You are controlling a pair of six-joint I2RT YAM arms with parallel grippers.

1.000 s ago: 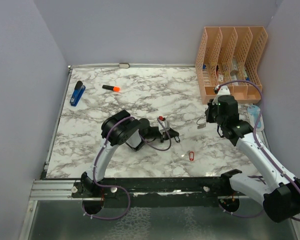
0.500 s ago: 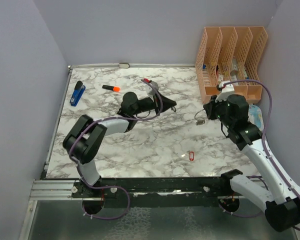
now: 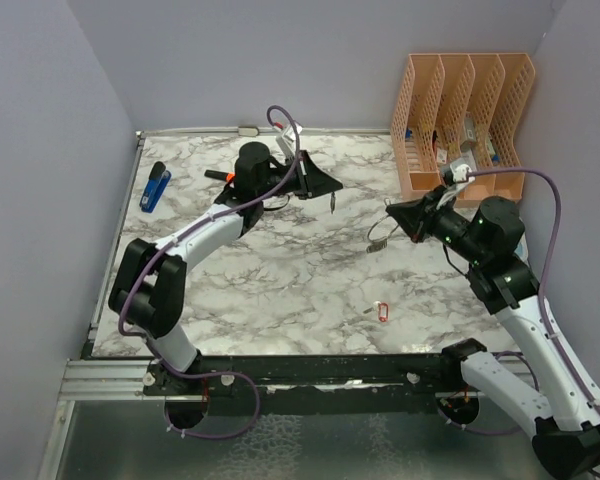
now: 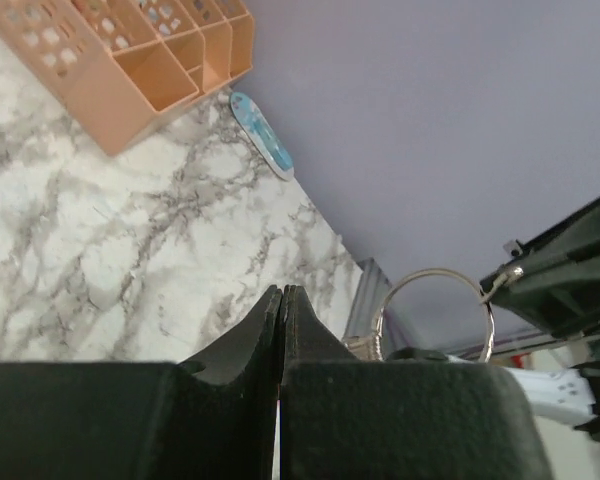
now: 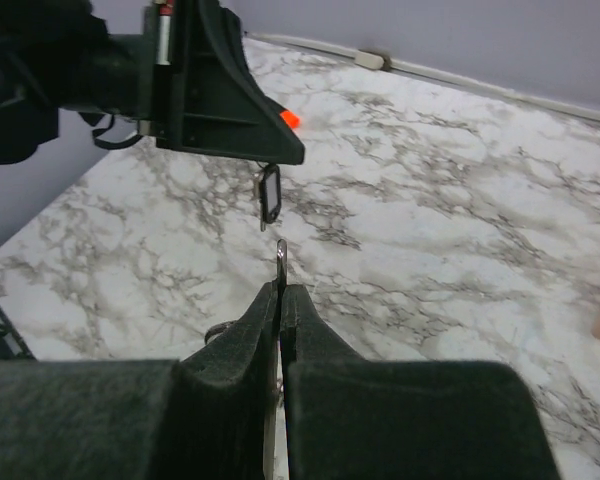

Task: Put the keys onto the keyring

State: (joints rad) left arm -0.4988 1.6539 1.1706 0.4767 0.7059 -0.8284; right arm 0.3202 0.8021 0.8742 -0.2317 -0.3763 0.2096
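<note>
Facing each other above the marble surface [image 3: 280, 285], both arms are up in the air and it's all about the gap between them. Left hand [image 3: 336, 188] is pinched right down, jaws pressed flat together, and the dark-headed key [image 5: 269, 193] hangs just below its tips. It looks nipped by its very top, though the contact itself is too small to make out. Right hand [image 3: 391, 209] is clamped just as tight on the thin wire of the keyring [image 4: 435, 269], which droops from its fingertips. What look like small silver keys [image 3: 376, 244] dangle at the bottom of the loop, so some of the job may already be on the ring.

Key and ring are near each other but clearly apart. From the right wrist camera the key hangs just ahead of the right hand's tips and a little higher in the view, with bare marble showing between. No threading has begun on this one, by my read.

And look down there: the red-tagged key [image 3: 383, 311] lies flat on the surface, well below the right hand and off towards its base, with neither hand anywhere near it. So I'd call it two keys left to go, one lined up and one not yet picked up
</note>
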